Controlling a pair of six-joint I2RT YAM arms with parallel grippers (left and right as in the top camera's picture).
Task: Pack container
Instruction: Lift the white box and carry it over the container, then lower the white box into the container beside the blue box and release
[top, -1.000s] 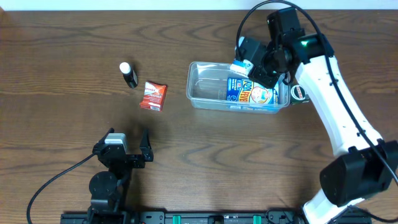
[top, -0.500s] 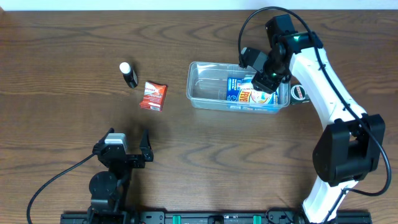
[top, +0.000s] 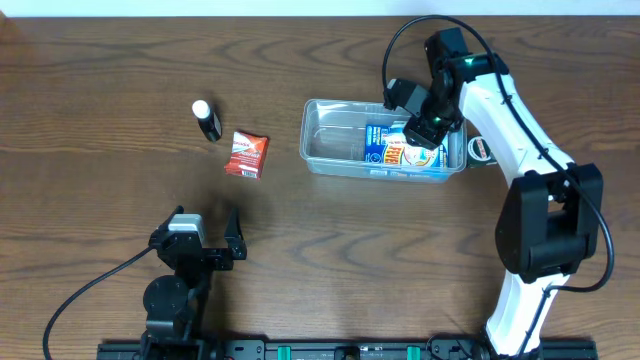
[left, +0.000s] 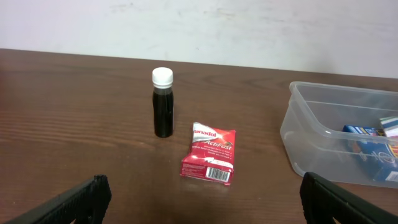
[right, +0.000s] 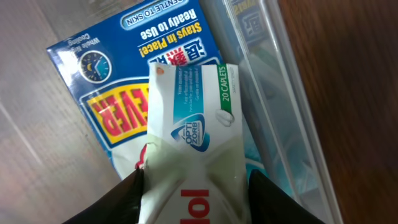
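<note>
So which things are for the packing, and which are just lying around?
For the job: container, blue packet inside it, white caplets box held by the right gripper; probably red packet and black bottle too.
Just lying about: the open left gripper, resting; small round thing beside the container, unclear.

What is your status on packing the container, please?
Right tool shut on caplet box, over container. Left tool open, idle. Container holds blue packet. Red sachet, dark bottle outside; nothing blocking.

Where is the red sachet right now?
In the overhead view the red foil sachet lies flat on the wooden table, left of the clear plastic container and just right of the small dark bottle with a white cap.
</note>
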